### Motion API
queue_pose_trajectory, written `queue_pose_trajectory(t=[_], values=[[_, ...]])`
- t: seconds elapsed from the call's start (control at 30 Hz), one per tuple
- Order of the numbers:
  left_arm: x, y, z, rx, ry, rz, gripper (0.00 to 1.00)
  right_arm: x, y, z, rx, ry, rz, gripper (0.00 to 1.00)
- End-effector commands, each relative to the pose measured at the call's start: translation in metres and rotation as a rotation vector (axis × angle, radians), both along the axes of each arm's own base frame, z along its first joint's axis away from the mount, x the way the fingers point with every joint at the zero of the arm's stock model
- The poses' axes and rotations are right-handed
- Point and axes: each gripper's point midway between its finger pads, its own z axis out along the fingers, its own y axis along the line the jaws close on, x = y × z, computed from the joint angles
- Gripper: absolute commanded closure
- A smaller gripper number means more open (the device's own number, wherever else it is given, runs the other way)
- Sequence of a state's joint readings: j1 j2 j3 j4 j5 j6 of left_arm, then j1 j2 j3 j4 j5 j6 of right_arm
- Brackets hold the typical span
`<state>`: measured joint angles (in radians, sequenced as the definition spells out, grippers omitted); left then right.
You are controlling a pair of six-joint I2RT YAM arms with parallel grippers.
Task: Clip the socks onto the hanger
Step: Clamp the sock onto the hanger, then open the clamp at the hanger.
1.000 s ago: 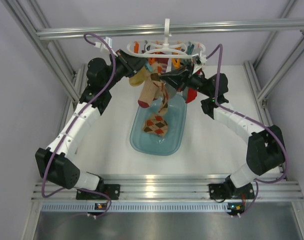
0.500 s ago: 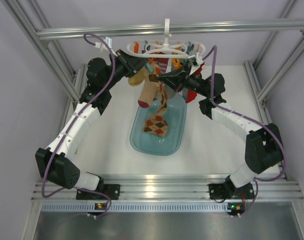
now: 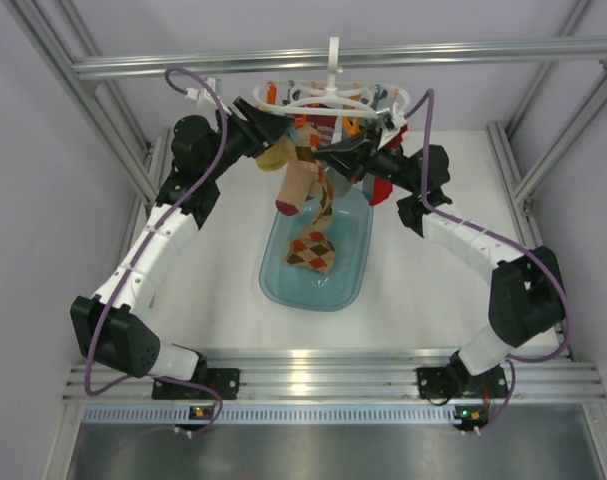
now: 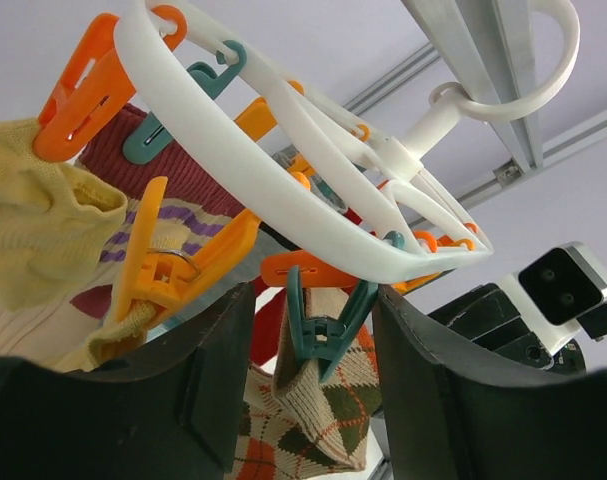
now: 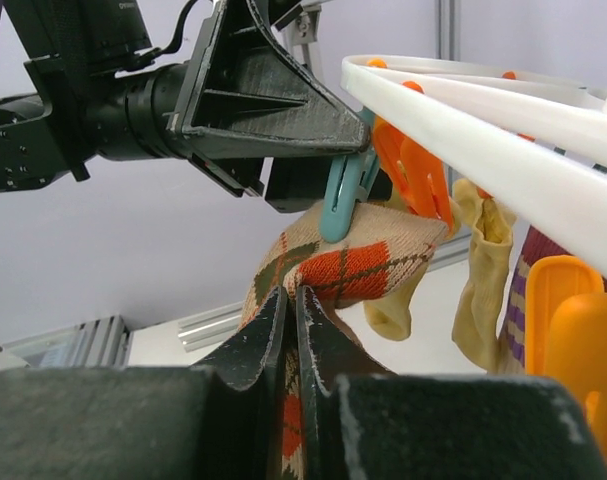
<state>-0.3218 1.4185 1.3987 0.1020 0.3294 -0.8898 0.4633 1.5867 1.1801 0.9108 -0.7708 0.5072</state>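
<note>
The white round hanger (image 3: 333, 97) hangs from the frame bar and also shows in the left wrist view (image 4: 283, 190) and the right wrist view (image 5: 483, 130). My left gripper (image 3: 270, 125) (image 4: 318, 330) is open, its fingers either side of a teal clip (image 4: 323, 325) (image 5: 340, 205). That clip is closed on the top edge of an argyle sock (image 4: 323, 410) (image 5: 373, 265). My right gripper (image 3: 325, 155) (image 5: 293, 300) is shut on this argyle sock just below the clip. Yellow socks (image 4: 33, 240) (image 5: 483, 270) hang clipped beside it.
A translucent blue tray (image 3: 278, 280) lies under the hanger with another argyle sock (image 3: 313, 250) in it. A tan sock with a red toe (image 3: 295, 185) and a red sock (image 3: 381, 190) hang from the hanger. Aluminium frame bars (image 3: 463, 52) run overhead and along the sides.
My left gripper has stayed almost in place at the hanger's ring. My right arm has edged a little left, still holding the argyle sock.
</note>
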Motion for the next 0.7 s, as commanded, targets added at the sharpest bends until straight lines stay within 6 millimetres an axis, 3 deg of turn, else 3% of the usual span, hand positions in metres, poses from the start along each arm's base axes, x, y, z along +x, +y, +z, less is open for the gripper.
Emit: queue_pose_trajectory(t=[0.0,0.03,0.13,0.3,0.4,0.67], values=[[-0.003,0.008,0.004,0.023,-0.029,0.014,0.45,-0.014,0.003,0.011,-0.008,-0.070,0.031,0.95],[-0.003,0.012,0.006,0.029,-0.038,0.023,0.45,-0.014,0.003,0.005,-0.024,-0.064,0.036,0.72],[-0.006,0.020,0.008,0.050,-0.059,0.037,0.43,-0.018,0.001,-0.014,-0.096,-0.047,0.040,0.47],[-0.013,0.026,0.001,0.090,-0.074,0.035,0.29,-0.013,-0.013,-0.019,-0.135,-0.039,-0.017,0.35],[-0.022,0.027,-0.001,0.113,-0.099,0.020,0.22,-0.006,-0.016,-0.007,-0.123,-0.070,-0.063,0.32],[-0.049,0.044,-0.007,0.201,-0.171,0.043,0.20,0.019,-0.016,0.038,-0.014,-0.207,-0.180,0.31]])
